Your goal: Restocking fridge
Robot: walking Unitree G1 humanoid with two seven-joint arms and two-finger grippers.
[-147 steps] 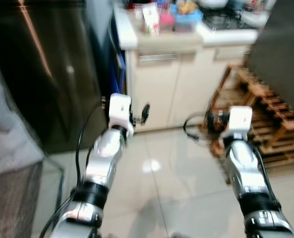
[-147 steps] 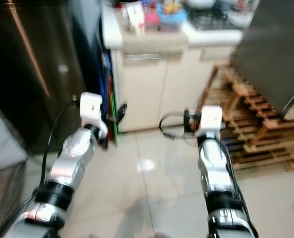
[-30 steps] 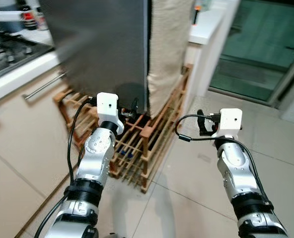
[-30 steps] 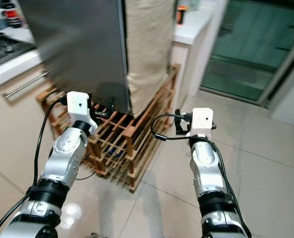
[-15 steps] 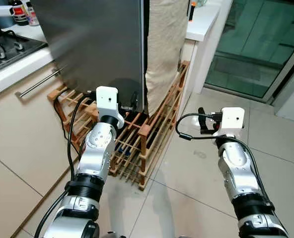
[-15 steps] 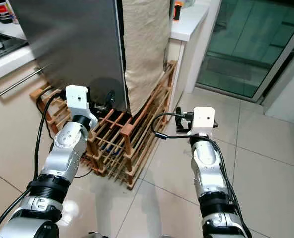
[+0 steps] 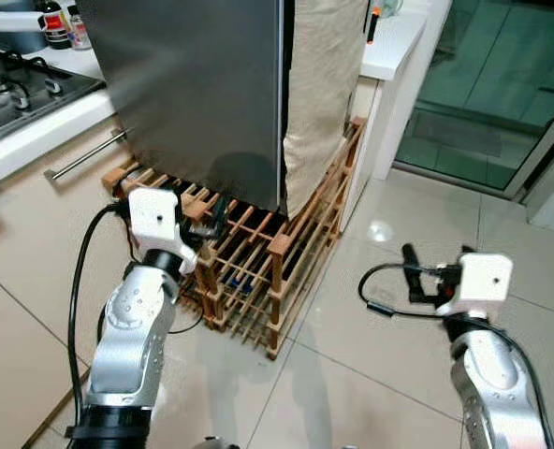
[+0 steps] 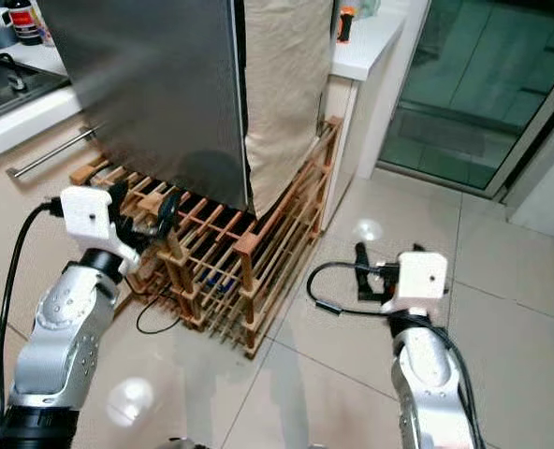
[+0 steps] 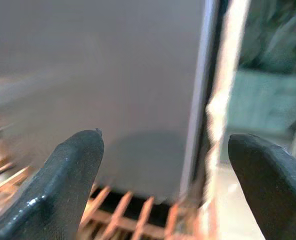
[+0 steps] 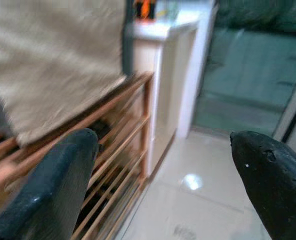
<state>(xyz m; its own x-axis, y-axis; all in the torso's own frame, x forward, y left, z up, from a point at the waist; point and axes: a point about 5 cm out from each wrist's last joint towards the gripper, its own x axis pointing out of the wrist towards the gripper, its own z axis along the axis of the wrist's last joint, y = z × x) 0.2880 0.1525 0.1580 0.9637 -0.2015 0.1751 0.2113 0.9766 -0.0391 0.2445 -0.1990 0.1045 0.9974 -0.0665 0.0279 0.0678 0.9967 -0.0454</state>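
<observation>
Left gripper (image 9: 160, 190) spread wide and empty facing the steel fridge (image 7: 202, 84) above the wooden rack (image 7: 258, 271); right gripper (image 10: 163, 185) likewise wide, empty.

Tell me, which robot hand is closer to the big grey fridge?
The left gripper. It is raised over the wooden rack, just in front of the grey fridge. The right gripper hangs over the bare floor tiles, off to the side.

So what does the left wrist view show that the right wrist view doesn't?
Left wrist alone: the fridge's grey steel door and its vertical edge, seen between the open left end effector.

Right wrist alone: the white counter, past the open right end effector.

Both: the wooden rack, beige cloth, the green glass door and the tiled floor.
</observation>
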